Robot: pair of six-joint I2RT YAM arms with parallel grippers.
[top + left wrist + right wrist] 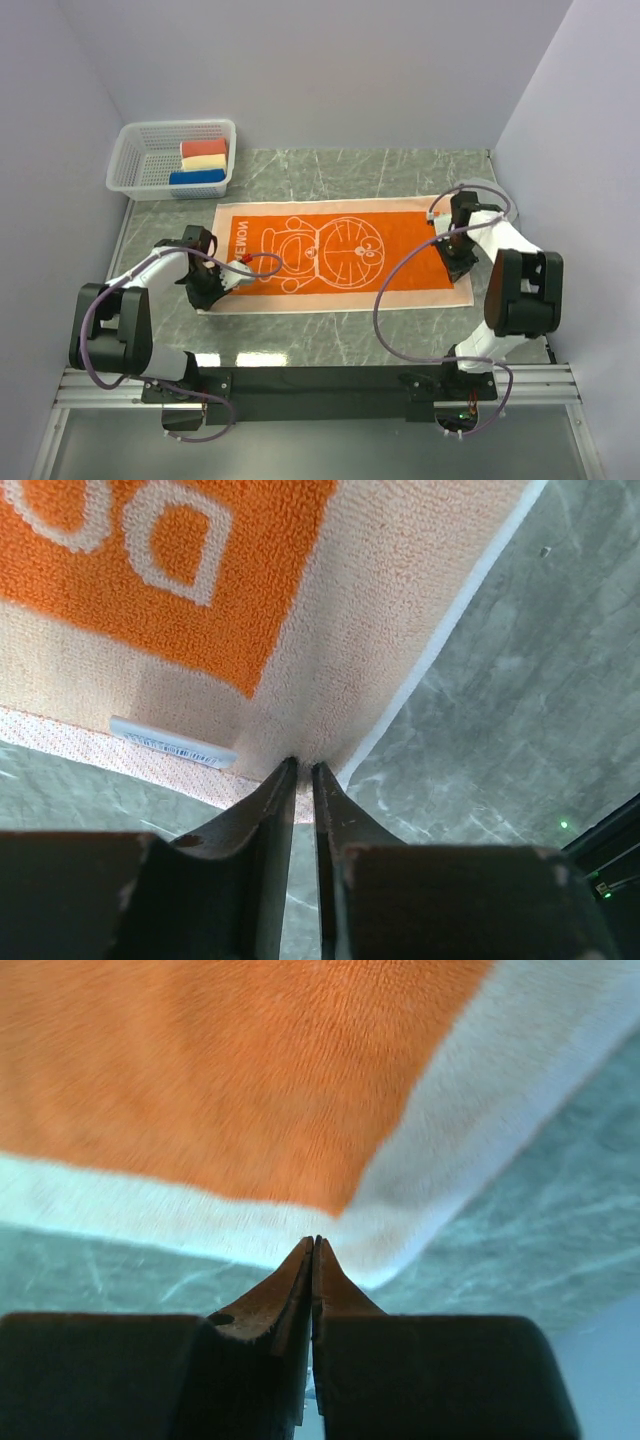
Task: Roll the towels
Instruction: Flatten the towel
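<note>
The orange towel (pixel 340 255) with its cartoon drawing lies spread flat on the green marbled table. My left gripper (pixel 213 287) is shut on the towel's near-left corner. In the left wrist view the pale border (pixel 350 660) puckers between the fingertips (pixel 303 767), beside a white label (pixel 170 742). My right gripper (pixel 456 256) sits at the towel's right end. In the right wrist view its jaws are shut, with the tips (pixel 315 1241) just above the pale border (pixel 440 1160) near a corner, holding nothing. The grey towel is mostly hidden behind my right arm.
A white basket (pixel 140 160) at the back left holds small red, cream and blue rolls (pixel 202 161). Walls close in the table at the left, back and right. Bare table (pixel 340 340) lies between the towel and the arm bases.
</note>
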